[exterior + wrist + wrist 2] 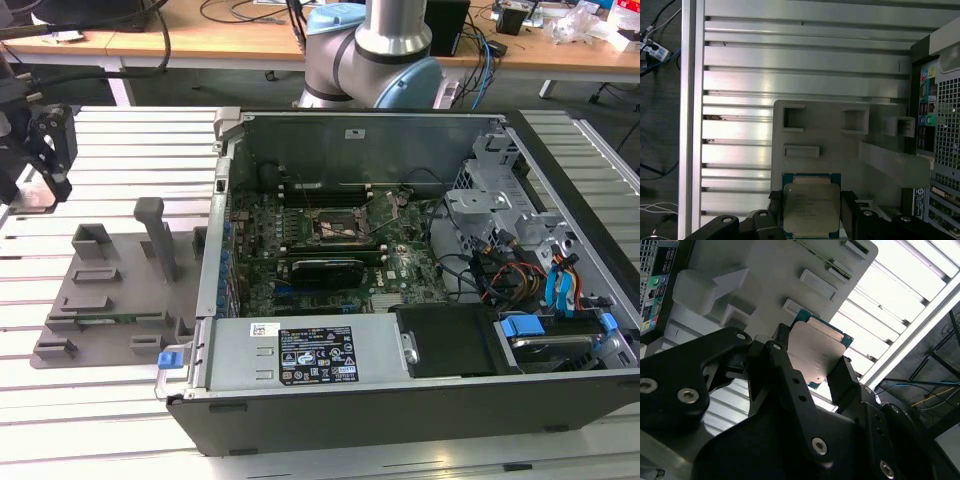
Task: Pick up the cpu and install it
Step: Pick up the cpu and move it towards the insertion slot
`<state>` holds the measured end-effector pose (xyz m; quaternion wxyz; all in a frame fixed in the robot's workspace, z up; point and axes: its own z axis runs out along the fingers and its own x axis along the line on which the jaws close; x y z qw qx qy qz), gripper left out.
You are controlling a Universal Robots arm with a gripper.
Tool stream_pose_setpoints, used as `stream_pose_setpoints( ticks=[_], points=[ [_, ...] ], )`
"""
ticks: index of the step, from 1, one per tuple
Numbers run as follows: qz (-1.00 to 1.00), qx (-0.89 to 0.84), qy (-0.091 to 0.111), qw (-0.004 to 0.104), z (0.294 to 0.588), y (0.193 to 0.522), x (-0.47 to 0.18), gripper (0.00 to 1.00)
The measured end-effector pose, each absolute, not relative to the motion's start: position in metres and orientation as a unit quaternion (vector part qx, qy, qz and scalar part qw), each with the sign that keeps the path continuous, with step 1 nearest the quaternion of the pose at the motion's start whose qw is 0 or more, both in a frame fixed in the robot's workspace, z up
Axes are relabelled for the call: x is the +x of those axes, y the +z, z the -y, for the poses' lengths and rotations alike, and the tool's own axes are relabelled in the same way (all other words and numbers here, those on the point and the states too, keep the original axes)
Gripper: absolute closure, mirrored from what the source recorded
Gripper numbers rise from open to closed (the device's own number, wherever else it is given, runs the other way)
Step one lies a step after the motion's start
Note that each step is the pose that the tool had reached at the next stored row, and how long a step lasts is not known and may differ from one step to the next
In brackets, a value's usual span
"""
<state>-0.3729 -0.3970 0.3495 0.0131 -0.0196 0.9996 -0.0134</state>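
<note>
Silver-topped cpu [809,210] clamped in my gripper [811,202], lifted clear of the tray [840,150].
In both wrist views I see the black fingers [842,380] pinching the chip by two opposite edges over the slatted table [790,80]. The gripper hangs near the table edge on the exterior view's left, well apart from the open case [400,270].
</note>
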Motion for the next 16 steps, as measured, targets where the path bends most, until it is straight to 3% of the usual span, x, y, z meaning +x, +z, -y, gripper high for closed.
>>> stream_pose_setpoints(
  ticks=[7, 16],
  points=[
    [-1.000, -0.020, -0.013, 0.013, 0.384, 0.376, -0.373, 0.45],
    [-1.000, -0.020, -0.014, 0.013, 0.383, 0.377, -0.371, 0.45]
  ],
)
